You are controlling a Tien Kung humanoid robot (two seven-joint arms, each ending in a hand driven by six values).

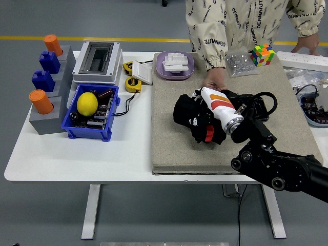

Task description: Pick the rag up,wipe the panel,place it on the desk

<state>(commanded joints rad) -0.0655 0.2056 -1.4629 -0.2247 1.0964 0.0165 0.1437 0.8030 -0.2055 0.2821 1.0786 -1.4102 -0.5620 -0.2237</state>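
We list the colours. Right hand (197, 120): black fingers (180, 114), white wrist shell with orange-red stripe, red patch beneath. Under the fingers, mat (174, 143): grey-brown felt. Tabletop (77, 154): white. Left of the fingers, bin (91, 127): blue; lemon (87, 103): yellow. Beyond the fingers, tray (175, 65): lilac; cube (262, 55): multicoloured squares. Person's sleeve (207, 36): cream, dark lettering.

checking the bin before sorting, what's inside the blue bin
The blue bin holds a yellow lemon resting on dark electronic parts. Whatever lies beneath the lemon is covered.
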